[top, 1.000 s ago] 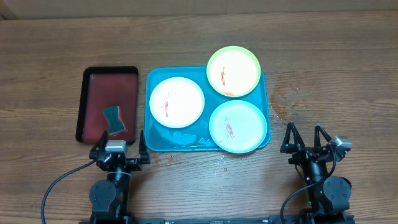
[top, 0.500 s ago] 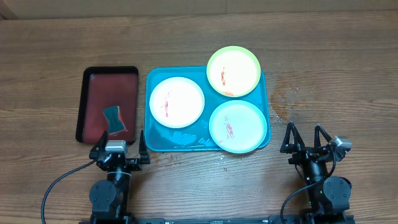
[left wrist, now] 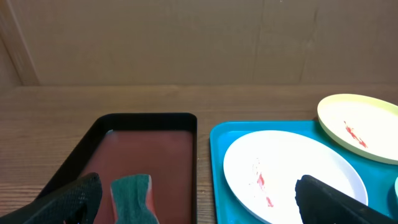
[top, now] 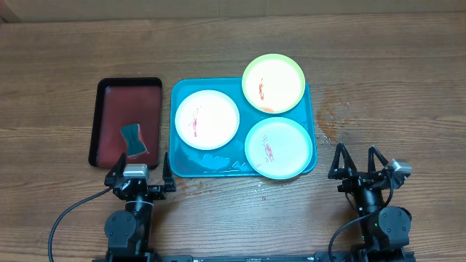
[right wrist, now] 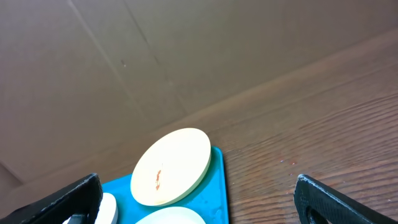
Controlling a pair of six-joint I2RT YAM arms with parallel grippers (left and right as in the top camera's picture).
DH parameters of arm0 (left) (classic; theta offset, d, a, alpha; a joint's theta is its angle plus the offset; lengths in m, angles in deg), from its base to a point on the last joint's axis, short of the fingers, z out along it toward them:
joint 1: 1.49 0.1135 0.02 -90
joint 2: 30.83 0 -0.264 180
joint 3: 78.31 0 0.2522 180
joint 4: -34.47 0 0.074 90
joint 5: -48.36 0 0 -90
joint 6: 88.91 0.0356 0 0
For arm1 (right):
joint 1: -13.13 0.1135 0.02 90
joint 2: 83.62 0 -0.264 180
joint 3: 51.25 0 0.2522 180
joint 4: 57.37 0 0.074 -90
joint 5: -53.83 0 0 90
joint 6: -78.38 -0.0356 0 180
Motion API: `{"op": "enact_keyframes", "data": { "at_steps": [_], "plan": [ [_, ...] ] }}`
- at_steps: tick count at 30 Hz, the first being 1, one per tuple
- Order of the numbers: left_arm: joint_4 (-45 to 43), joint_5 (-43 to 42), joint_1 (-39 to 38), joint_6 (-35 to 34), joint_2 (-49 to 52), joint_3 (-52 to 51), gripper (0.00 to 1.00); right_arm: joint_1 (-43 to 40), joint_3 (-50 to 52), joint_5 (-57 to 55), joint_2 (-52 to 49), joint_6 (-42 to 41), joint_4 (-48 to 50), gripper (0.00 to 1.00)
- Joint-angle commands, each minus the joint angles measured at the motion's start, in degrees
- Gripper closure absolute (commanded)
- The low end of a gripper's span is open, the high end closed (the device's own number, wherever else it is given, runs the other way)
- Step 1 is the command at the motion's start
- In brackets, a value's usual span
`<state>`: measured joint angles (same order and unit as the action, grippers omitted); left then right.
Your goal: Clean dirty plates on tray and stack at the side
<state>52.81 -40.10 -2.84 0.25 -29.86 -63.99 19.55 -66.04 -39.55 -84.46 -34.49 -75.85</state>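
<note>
Three round, shallow plastic dishes, each smeared red: white plate (top: 207, 119), light teal plate (top: 278, 148), yellow-green plate (top: 273, 83). All lie on the large turquoise plastic tray (top: 183, 164); the yellow-green plate overhangs its far rim. Left gripper (top: 140, 168) and right gripper (top: 357, 161) stand parted and empty, to either side of the tray. The right wrist view crops the white and teal plates; only the overhead view shows all three whole.

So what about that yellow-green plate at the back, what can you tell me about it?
The yellow-green plate is round, shallow and looks like smooth plastic, with a rim brighter than its pale centre. Thin red smears mark it near the middle. It lies flat at the far right corner of the blue tray, its edge hanging out over the tray's rim. The teal plate lies just in front; whether they touch is unclear. Nothing holds it.
</note>
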Motion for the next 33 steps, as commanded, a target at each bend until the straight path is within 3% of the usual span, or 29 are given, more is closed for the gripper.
{"op": "enact_keyframes", "data": {
  "at_steps": [1, 12, 14, 30, 33],
  "plan": [
    [-0.2, -0.3, 0.7, 1.3, -0.6, -0.3, 0.00, 0.2, 0.6, 0.0, 0.6, 0.3, 0.3, 0.00],
    [-0.2, 0.1, 0.7, 1.5, -0.6, -0.3, 0.00, 0.2, 0.6, 0.0, 0.6, 0.3, 0.3, 0.00],
    [-0.4, 1.9, 0.7, 4.2, -0.6, -0.3, 0.00, 0.2, 0.6, 0.0, 0.6, 0.2, 1.4, 0.00],
    [-3.0, -0.9, 0.7, 1.9, -0.5, 0.3, 0.00, 0.2, 0.0, -1.3, 0.6, 0.6, 3.2, 0.00],
    [-1.2, 0.4, 0.7, 1.9, 0.0, 3.3, 0.00, 0.2, -3.3, 3.1, 0.2, 3.9, 2.9, 0.00]
  ]
}}
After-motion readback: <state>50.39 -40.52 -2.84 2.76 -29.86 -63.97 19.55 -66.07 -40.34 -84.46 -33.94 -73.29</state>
